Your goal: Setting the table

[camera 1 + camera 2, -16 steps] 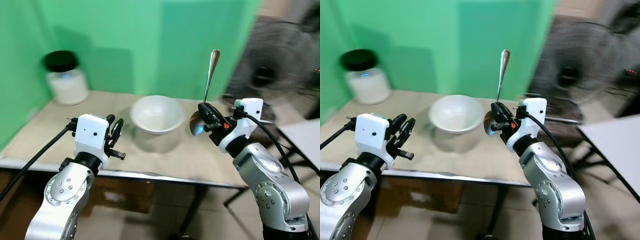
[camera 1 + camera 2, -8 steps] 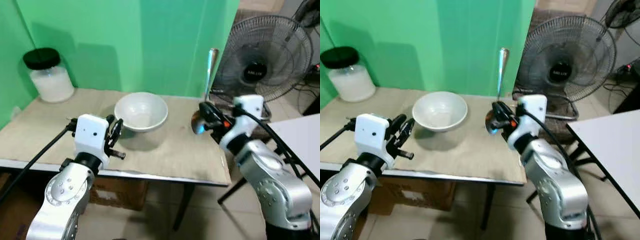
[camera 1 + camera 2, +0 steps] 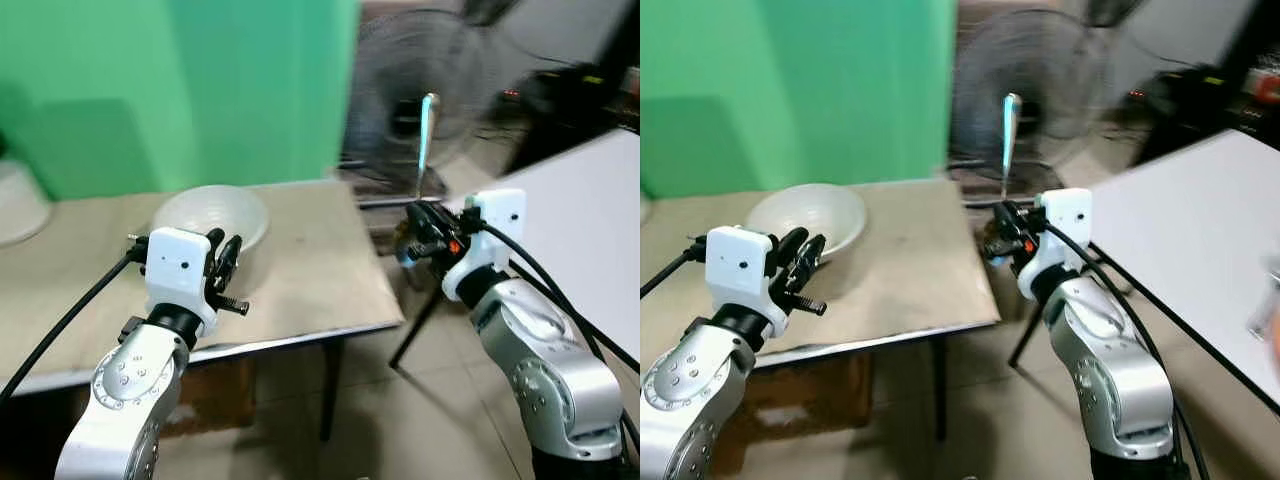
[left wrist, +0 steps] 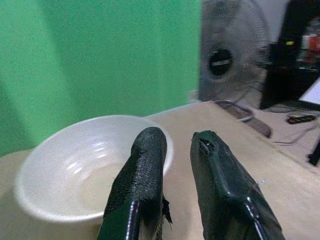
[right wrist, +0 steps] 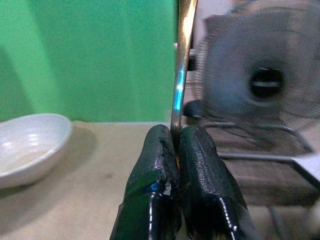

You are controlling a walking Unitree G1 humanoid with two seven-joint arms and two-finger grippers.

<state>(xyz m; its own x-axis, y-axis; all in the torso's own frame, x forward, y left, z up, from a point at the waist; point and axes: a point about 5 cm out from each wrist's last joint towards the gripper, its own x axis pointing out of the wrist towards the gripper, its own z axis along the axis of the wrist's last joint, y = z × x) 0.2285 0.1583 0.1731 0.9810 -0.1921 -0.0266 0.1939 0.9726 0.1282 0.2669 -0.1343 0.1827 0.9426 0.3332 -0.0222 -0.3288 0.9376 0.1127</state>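
Note:
My right gripper point(image 3: 415, 238) is shut on a metal spoon point(image 3: 426, 135), whose handle stands upright above the fingers and whose bowl sits low beside them. It hovers past the right edge of the wooden table point(image 3: 310, 270). In the right wrist view the spoon handle point(image 5: 182, 60) rises from between the pressed fingertips point(image 5: 160, 142). A white bowl point(image 3: 208, 215) rests on the table just beyond my left gripper point(image 3: 228, 262). The left gripper is open and holds nothing, with its fingers point(image 4: 142, 165) pointing at the bowl point(image 4: 75, 165).
A standing fan point(image 3: 420, 70), blurred, is behind the table's right end. A white table point(image 3: 590, 210) stands at the right, with open floor between the two tables. A green wall backs the wooden table.
The view has swung to the right, so the bowl and table sit further left and the jar is cut off at the left edge of the picture. Both grippers hold as before, spoon still upright.

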